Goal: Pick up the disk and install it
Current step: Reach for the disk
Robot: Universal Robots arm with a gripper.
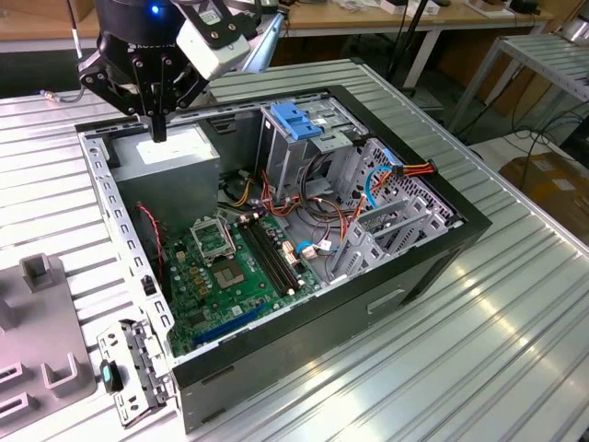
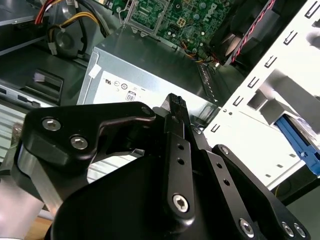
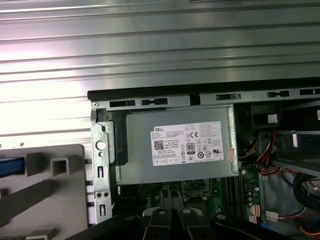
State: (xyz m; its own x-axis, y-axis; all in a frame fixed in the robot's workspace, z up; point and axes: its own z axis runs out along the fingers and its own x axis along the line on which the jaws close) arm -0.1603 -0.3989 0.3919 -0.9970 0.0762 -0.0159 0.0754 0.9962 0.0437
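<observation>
A grey fixture (image 1: 41, 322) is seen at the exterior view's left, well apart from the jaws. In the first wrist view, a blue strip at the fixture's edge is judged to be a rail of the disk (image 3: 10, 166), though most of the disk is cut off. The gripper (image 1: 158, 127) is hung directly over the power-supply box (image 1: 170, 158), near its labelled top. The jaws are clenched together with nothing between them. Beyond the jaws, toward the exterior view's right, the blue latch (image 1: 296, 120) is seated atop the drive cage (image 1: 317, 152) inside the open case (image 1: 304, 341).

The step in hand is judged to be the reach for the disk. It would be done well if the jaws were released before any descent, centred across the disk's flat body, kept level, and carried clear of the case wall.

Counted: one gripper, one disk, one fixture, one power-supply box, one latch, one cage, one case.
</observation>
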